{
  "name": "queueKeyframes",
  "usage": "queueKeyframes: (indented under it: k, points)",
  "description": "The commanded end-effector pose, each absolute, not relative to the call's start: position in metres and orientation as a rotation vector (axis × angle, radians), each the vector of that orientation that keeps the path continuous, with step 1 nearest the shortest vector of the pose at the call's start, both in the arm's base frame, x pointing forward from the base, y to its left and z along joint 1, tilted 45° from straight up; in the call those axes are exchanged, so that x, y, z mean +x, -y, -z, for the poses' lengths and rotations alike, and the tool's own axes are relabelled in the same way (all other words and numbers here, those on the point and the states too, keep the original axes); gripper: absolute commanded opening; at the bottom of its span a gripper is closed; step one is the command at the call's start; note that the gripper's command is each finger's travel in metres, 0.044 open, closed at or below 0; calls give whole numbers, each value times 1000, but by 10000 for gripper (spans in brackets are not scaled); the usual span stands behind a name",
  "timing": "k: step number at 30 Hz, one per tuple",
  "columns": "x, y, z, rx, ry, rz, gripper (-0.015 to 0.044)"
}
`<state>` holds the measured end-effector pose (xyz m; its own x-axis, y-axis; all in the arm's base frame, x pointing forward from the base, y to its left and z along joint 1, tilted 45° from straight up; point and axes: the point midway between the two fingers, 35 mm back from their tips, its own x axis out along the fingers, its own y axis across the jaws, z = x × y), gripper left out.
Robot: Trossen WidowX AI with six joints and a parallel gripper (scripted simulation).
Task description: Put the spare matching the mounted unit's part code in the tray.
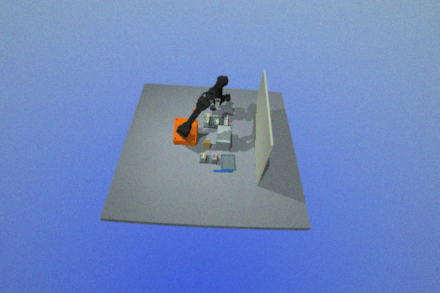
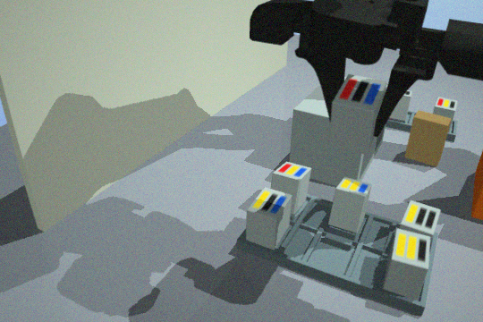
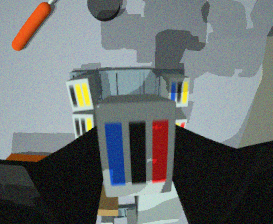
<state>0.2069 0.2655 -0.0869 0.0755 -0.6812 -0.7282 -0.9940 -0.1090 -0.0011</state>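
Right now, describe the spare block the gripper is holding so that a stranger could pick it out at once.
Start at the tall cream wall panel, then find the black gripper hanging above the dark rack of small grey blocks. The spare block is clamped between its fingers, raised above the others. Its top carries red, black and blue stripes; no other block whose stripes can be made out shows that trio.

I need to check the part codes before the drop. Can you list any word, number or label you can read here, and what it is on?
No words or numbers can be read in any view.
The only markings are colour stripes on the block tops.
Block in the gripper: red, black, blue.
Blocks in the holder: red-yellow-blue, yellow-black-blue, yellow-yellow-blue, yellow-black-black, yellow-yellow-black.
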Motion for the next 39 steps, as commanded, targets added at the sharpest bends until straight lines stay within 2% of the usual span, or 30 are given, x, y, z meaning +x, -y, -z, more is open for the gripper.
queueKeyframes:
  k: [1, 23, 39]
  points:
    - [210, -267, 80, -1838, -1657, -801, 0]
    - [321, -173, -45, -1819, -1600, -863, 0]
    - [353, -59, -143, -1839, -1618, -822, 0]
